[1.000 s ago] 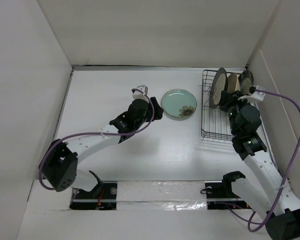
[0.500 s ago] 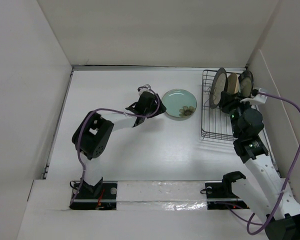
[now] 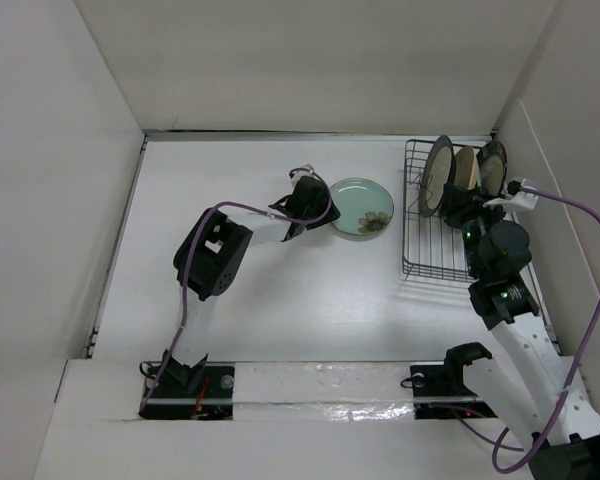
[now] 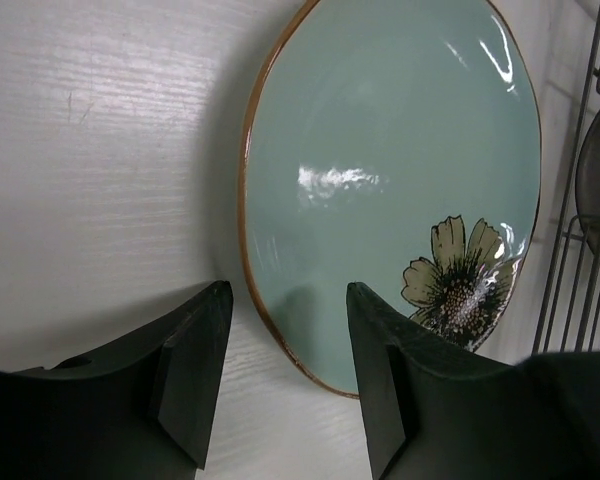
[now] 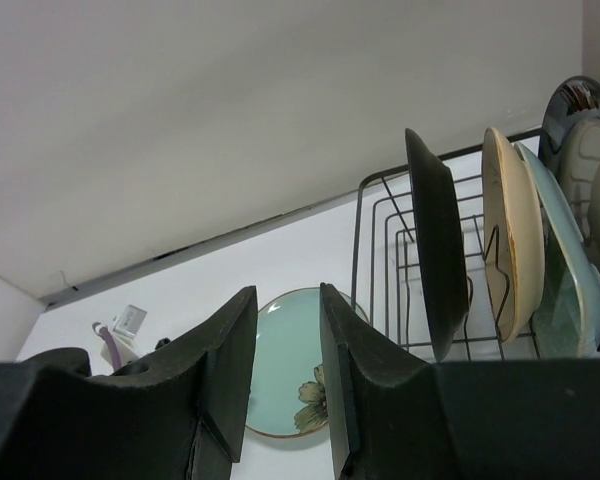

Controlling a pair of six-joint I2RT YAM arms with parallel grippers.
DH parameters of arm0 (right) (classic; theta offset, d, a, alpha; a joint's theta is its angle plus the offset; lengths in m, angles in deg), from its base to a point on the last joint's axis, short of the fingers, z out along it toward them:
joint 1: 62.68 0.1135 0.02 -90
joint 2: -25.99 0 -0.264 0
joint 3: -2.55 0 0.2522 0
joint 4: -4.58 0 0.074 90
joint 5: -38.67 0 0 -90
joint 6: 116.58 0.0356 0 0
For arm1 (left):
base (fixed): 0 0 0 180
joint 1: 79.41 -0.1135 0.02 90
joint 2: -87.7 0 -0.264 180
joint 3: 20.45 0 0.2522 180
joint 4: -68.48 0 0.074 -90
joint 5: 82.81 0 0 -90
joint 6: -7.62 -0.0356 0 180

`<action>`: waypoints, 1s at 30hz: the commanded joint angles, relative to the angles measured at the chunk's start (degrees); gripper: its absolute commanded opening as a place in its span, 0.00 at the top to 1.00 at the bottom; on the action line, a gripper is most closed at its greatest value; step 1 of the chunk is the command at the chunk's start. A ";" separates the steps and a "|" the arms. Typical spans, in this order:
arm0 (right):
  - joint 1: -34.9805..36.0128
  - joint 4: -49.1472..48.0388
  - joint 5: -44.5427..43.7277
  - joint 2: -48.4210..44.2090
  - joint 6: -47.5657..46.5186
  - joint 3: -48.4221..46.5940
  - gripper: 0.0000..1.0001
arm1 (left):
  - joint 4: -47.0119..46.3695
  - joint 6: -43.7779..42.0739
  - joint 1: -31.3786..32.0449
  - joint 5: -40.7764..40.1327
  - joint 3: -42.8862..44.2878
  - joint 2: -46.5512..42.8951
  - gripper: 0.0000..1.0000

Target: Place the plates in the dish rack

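A round pale-teal flowered plate (image 3: 360, 207) lies flat on the white table. It also shows in the left wrist view (image 4: 380, 170) and the right wrist view (image 5: 290, 370). My left gripper (image 3: 323, 211) (image 4: 285, 290) is open at the plate's left rim, with the rim between its jaws, touching nothing that I can see. The black wire dish rack (image 3: 430, 258) (image 5: 361, 235) holds several plates on edge: a dark one (image 3: 438, 175) (image 5: 438, 250), a cream one (image 5: 508, 240), a pale-teal one (image 5: 558, 290) and a dark-rimmed one (image 5: 580, 140). My right gripper (image 3: 464, 211) (image 5: 285, 292) is open and empty beside the rack.
White walls close in the table at the back, left and right. The rack stands against the right wall, its near half (image 3: 427, 262) without plates. A purple cable (image 3: 580, 215) loops over the right arm.
My left arm has reached right, bringing its open gripper to the teal plate's rim. My right arm has stayed in place at the rack.
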 commanded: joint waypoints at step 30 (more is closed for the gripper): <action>-0.97 -4.27 23.72 9.99 -2.09 -3.23 0.15 | -15.41 -5.10 -7.27 -6.87 -30.87 -47.76 1.00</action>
